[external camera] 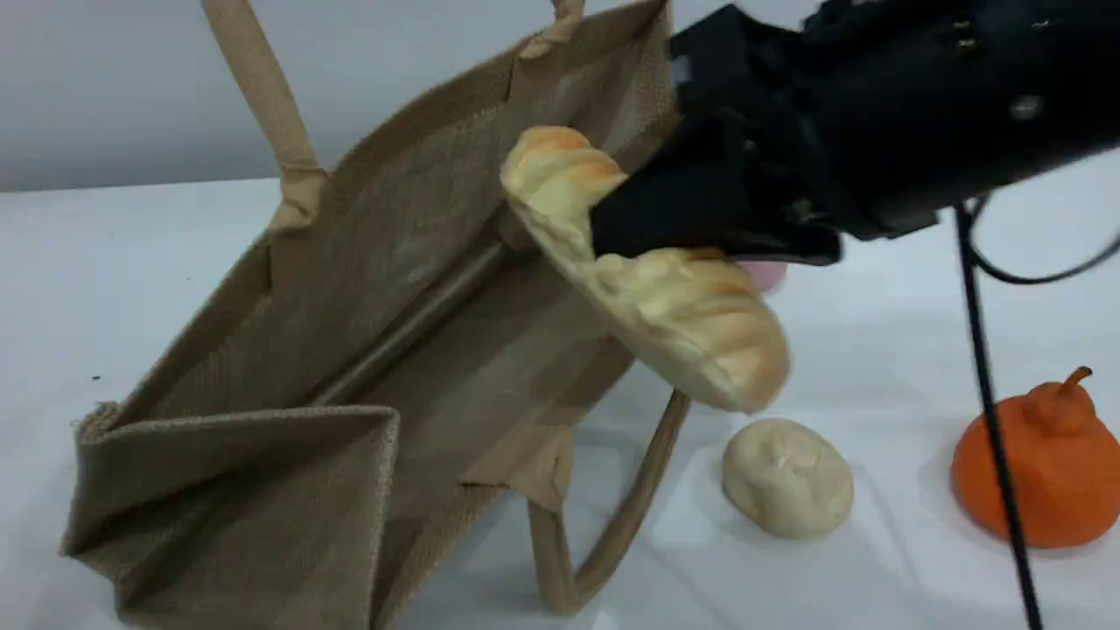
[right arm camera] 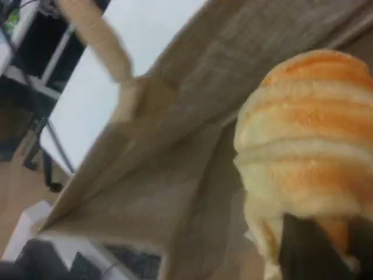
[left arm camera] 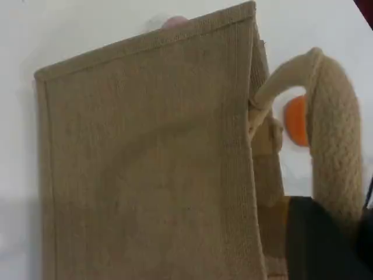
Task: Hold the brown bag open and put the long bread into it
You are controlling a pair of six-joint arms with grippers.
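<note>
The bag (external camera: 289, 376) is lying on its side at the surface's (external camera: 875, 350) left, mouth gaping rightward, one handle (external camera: 262, 96) rising upward. The left pincer (left arm camera: 326, 239) is sitting clenched at that raised handle, its grip itself partly hidden. The bread (external camera: 665, 297) is hanging tilted at the bag's mouth, its upper end just inside, grasped midway by the clenched right pincer (external camera: 691, 219). A pale bun (external camera: 787, 477) and an orange pear (external camera: 1050, 464) are lying toward the near right edge.

slanted overview, two close wrist views, brown bag (external camera: 289, 367) shared
</note>
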